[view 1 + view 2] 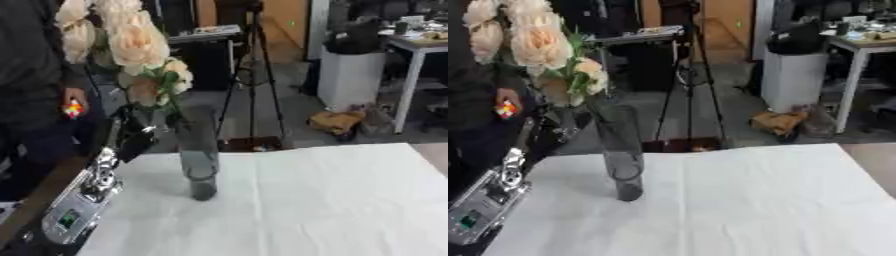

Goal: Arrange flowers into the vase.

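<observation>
A tall smoky glass vase [199,160] stands upright on the white tablecloth [306,200], left of the middle. A bunch of cream and peach roses [136,42] with green leaves hangs above and just left of the vase's rim. My left hand [131,131] rises from the lower left on its silver and black arm [83,200] and is open beside the stems just below the blooms. The stems run down into the vase, past its mouth. My right hand shows in neither view.
A person [35,100] stands at the table's left edge holding a small colourful thing [73,109]. Behind the table are a black tripod [254,90], a white bin [350,75] and a brown bag [337,121] on the floor.
</observation>
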Robot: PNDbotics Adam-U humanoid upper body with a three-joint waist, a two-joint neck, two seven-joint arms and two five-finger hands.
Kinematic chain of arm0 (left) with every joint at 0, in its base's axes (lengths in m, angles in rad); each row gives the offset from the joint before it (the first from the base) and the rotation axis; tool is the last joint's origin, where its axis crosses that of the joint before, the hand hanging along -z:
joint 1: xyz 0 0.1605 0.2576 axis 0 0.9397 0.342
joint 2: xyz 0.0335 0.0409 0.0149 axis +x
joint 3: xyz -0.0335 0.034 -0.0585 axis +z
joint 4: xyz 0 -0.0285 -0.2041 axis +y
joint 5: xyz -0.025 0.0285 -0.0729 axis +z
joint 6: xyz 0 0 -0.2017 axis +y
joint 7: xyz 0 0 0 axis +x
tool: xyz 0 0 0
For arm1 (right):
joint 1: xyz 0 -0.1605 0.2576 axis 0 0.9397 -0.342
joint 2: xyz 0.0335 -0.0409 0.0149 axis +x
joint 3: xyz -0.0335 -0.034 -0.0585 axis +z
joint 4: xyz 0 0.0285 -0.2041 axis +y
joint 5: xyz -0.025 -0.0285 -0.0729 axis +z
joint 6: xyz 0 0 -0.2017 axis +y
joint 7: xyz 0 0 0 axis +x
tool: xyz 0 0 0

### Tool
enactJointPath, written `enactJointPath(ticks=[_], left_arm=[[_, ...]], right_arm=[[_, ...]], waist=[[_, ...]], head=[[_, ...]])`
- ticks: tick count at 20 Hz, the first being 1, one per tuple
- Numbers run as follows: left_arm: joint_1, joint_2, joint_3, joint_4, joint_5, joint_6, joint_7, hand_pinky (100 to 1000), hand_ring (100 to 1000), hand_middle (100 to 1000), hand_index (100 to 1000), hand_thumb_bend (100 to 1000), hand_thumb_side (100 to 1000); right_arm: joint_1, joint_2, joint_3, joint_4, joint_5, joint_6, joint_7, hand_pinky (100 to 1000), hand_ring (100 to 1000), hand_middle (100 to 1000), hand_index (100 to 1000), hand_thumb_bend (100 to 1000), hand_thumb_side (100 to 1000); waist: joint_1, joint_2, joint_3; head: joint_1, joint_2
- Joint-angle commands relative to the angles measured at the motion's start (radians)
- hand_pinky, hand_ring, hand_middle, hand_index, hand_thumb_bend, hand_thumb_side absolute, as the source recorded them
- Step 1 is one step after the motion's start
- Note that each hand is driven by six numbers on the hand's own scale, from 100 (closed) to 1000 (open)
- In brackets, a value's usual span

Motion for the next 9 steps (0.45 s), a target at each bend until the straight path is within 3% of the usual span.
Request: enactJointPath(ticks=[1,9], left_arm=[[0.033,0.050,0.026,-0.071,0.018,-0.020,0.009,730,625,465,879,1000,746],[0.106,0.060,0.040,-0.180,0.053,-0.009,0.028,726,624,464,879,1000,748]], right_arm=[[-0.007,-0.013,-0.007,-0.016,0.002,0.003,0.006,100,233,133,378,411,662],[-0.004,-0.009,-0.006,-0.017,0.003,0.008,0.006,100,233,134,378,412,661]], waist=[[-0.020,-0.011,0.007],[-0.023,-0.015,0.030]], head=[[0.001,-0.002],[0.000,0.001]])
